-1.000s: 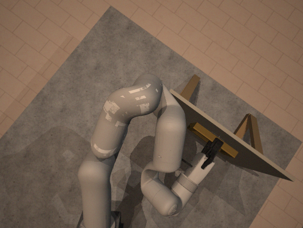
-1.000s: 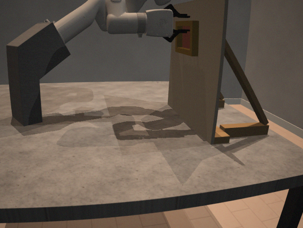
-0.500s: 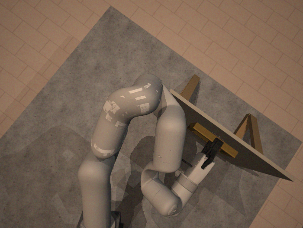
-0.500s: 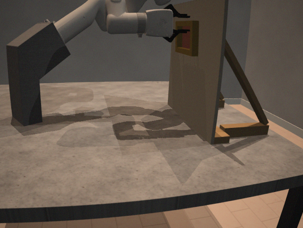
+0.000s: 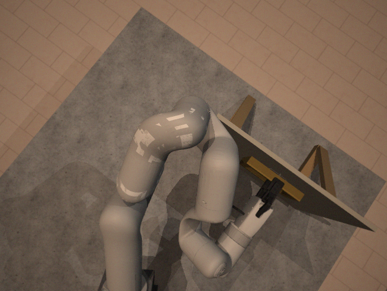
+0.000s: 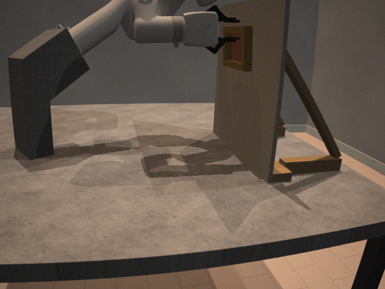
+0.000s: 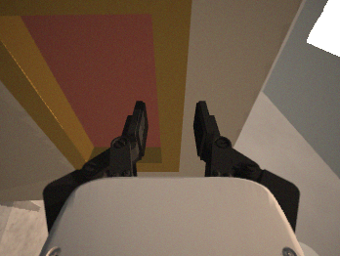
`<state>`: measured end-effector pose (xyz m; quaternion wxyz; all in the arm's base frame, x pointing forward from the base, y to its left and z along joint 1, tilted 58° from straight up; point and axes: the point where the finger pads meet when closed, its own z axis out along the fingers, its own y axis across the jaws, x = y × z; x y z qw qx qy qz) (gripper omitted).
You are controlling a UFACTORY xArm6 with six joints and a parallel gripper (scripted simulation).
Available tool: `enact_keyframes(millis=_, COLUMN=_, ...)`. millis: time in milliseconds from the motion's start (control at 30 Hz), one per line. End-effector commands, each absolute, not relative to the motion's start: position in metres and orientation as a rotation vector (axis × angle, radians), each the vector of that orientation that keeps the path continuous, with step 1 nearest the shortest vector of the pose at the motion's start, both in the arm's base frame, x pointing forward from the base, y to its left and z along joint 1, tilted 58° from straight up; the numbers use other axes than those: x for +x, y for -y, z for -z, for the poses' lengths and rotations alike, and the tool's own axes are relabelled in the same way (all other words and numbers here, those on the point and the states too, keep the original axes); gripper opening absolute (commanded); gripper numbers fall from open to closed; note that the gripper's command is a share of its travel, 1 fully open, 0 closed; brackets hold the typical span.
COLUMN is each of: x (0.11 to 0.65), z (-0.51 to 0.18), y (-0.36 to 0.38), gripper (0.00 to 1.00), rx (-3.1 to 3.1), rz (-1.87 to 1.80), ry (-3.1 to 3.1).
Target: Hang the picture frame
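Observation:
A yellow picture frame [image 5: 262, 169] [image 6: 246, 49] [image 7: 171, 59] with a red picture [image 6: 237, 46] [image 7: 98, 73] sits flat against the upright wooden board [image 5: 312, 189] [image 6: 248, 117] [image 7: 230, 64], high up. Its edges run parallel to the board's edges. My gripper [image 5: 275, 185] [image 6: 230, 29] [image 7: 170, 113] is open. Its two black fingers stand on either side of the frame's top bar with a gap on each side, one above the bar and one in front of the picture. The screw is hidden behind the frame.
Slanted wooden braces [image 5: 319, 162] [image 6: 311, 105] with foot blocks [image 6: 308, 162] prop the board from behind. The arm's dark base pedestal [image 6: 31, 93] stands at the left of the grey table [image 6: 155, 217]. The table's front edge [image 6: 186, 259] is near.

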<state>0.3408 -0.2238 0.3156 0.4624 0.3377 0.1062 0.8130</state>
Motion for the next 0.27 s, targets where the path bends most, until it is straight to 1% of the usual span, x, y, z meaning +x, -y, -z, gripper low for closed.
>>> enact_keyframes(millis=0, x=0.3388, z=-0.3141, y=0.224, gripper=0.5, rx=0.828, rz=-1.998, ry=-0.261)
enact_keyframes(millis=233, x=0.3359, z=-0.3107, y=0.2234, gripper=0.5, rx=0.828, rz=-1.998, ry=-0.261)
